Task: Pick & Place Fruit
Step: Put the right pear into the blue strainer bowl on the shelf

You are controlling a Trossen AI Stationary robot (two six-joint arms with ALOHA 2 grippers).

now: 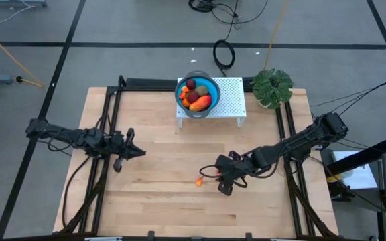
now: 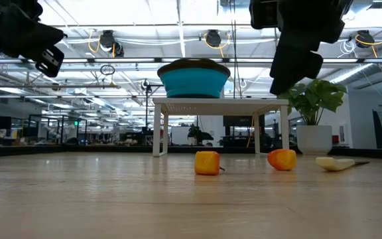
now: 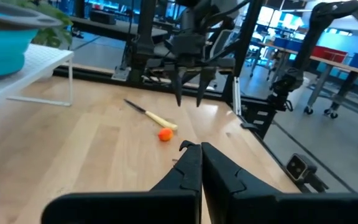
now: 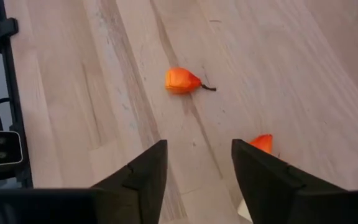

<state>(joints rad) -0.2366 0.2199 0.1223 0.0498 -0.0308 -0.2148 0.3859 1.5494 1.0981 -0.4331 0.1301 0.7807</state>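
A blue bowl (image 1: 183, 96) stands on a white perforated stand (image 1: 228, 99) at the table's far side. It holds toy fruit (image 1: 198, 95): a red-orange-yellow piece, dark red balls and a brownish-green oval. Two small orange bits lie on the wood (image 4: 182, 81) (image 4: 263, 143), and both also show in the low view (image 2: 207, 162) (image 2: 282, 159). My right gripper (image 4: 197, 168) (image 1: 221, 179) hovers open above the table just right of them, touching nothing. My left gripper (image 3: 201, 155) (image 1: 138, 152) is shut, raised over the table's left part.
A yellow-handled knife (image 2: 337, 163) (image 3: 151, 115) lies on the table near the orange bits. A green leafy plant in a white pot (image 1: 272, 87) stands at the far right corner. Black frame rails (image 1: 107, 127) run along both table sides. Bare wood (image 1: 166, 201) lies toward the near edge.
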